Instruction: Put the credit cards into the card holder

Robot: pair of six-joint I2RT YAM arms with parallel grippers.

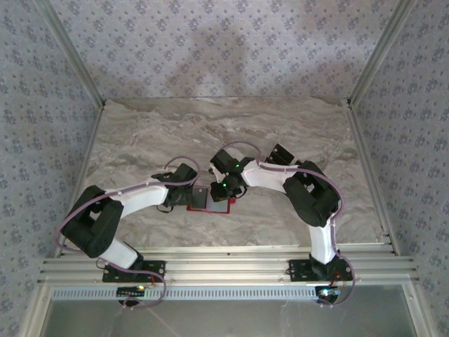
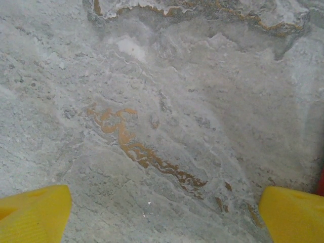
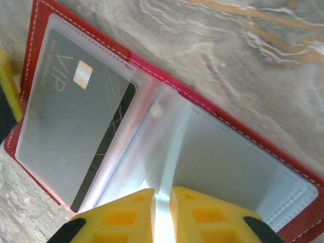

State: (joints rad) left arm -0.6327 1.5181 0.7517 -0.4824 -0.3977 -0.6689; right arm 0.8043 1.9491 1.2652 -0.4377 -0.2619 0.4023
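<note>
Right jaws part open over card holder (image 3: 202,104) sleeve (image 3: 164,167) (credit card (image 3: 76,116) pocketed); left jaws released.

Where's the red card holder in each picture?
Top external: holder at the centre of the table.
Left wrist: a red sliver at the right edge, probably it.
Right wrist: lying open across most of the picture.
Shared landmark: the marbled table.
</note>
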